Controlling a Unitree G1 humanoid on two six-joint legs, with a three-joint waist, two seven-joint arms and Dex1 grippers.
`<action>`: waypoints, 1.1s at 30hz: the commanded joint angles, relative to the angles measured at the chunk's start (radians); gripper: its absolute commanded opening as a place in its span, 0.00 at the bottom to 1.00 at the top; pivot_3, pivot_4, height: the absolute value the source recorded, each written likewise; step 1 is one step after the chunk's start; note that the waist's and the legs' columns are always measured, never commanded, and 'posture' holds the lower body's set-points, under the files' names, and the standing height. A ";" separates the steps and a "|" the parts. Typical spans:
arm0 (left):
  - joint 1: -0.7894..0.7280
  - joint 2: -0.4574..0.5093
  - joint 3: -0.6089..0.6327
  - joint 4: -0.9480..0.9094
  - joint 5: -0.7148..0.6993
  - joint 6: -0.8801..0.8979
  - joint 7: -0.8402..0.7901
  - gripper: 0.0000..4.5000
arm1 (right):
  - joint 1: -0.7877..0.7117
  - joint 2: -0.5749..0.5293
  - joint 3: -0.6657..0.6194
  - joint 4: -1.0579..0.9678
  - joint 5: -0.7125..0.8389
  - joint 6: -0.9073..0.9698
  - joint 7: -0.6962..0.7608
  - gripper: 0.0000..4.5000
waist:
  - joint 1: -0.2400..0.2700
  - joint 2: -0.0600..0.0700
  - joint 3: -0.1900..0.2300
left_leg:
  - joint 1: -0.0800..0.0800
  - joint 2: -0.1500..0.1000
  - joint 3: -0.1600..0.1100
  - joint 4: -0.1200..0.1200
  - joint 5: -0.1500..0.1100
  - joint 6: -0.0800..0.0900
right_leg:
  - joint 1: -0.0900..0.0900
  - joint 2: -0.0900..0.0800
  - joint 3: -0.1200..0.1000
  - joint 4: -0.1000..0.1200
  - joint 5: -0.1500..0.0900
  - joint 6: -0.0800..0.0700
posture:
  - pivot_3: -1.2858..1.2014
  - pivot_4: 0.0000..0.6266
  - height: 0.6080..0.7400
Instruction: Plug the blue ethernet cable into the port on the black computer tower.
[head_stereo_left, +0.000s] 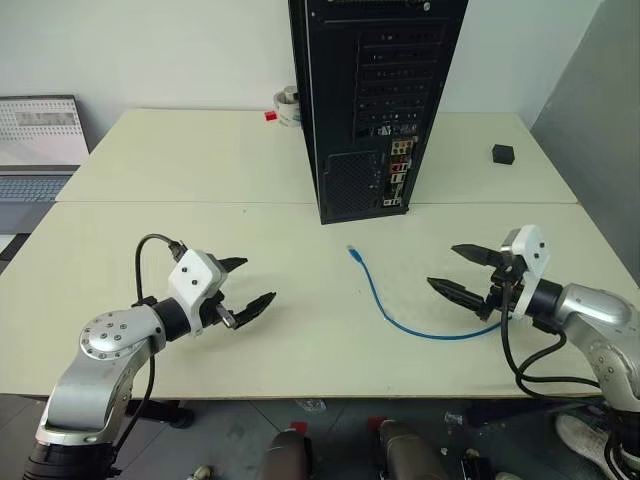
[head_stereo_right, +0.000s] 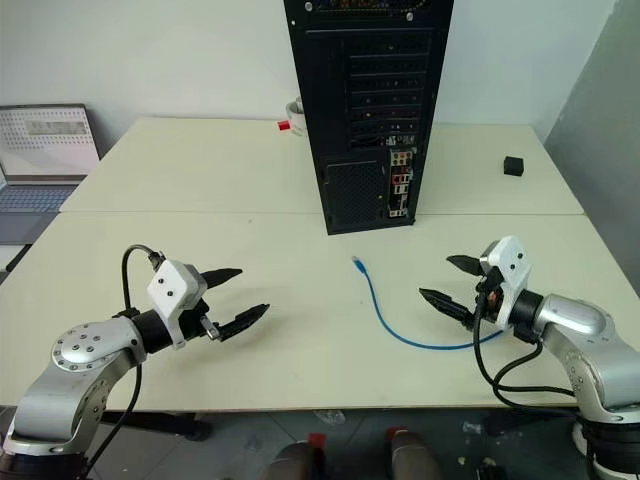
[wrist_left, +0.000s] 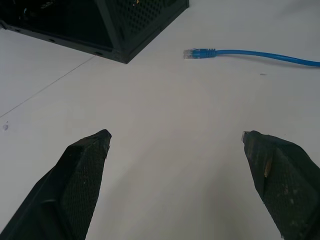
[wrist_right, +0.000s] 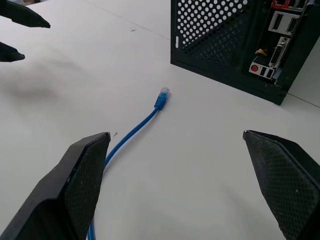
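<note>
The cable (head_stereo_left: 385, 300) lies loose on the tabletop (head_stereo_left: 200, 180), its free plug at about 6 o'clock from the tower (head_stereo_left: 375, 100) and well apart from it, the cord curving off toward the right claw (head_stereo_left: 462, 272). Both claws are released and grasp nothing; the left claw (head_stereo_left: 245, 288) hovers at 9 o'clock from the plug. The pickup is best made just behind the plug, so its tip stays free to line up squarely with the port (head_stereo_left: 399, 165). Count: one cable, one tower, two claws, one small black cube (head_stereo_left: 503, 154).
</note>
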 joint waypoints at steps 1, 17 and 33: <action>-0.004 0.006 0.013 -0.029 -0.014 -0.021 -0.012 0.99 | -0.014 -0.002 -0.013 -0.009 0.003 -0.015 0.004 1.00 | 0.000 0.000 0.000 | 0.000 0.000 0.000 0.000 0.000 0.000 | 0.000 0.000 0.000 0.000 0.000 0.000 | 0.52 0.24 1.00; 0.032 0.006 -0.036 -0.078 -0.026 -0.020 -0.066 0.99 | -0.095 0.180 0.165 0.008 -0.077 -0.009 -0.144 1.00 | -0.003 0.000 0.000 | 0.001 0.001 0.000 0.000 0.000 0.000 | 0.000 0.001 0.001 0.000 0.000 0.000 | 0.52 0.24 1.00; -0.070 0.013 -0.078 0.001 -0.010 0.002 -0.083 0.99 | -0.338 0.545 0.327 0.608 -0.395 -0.310 -0.350 1.00 | -0.003 0.000 0.000 | 0.001 0.000 0.000 0.000 0.000 0.000 | -0.001 0.001 0.001 0.000 0.000 0.000 | 0.52 0.24 1.00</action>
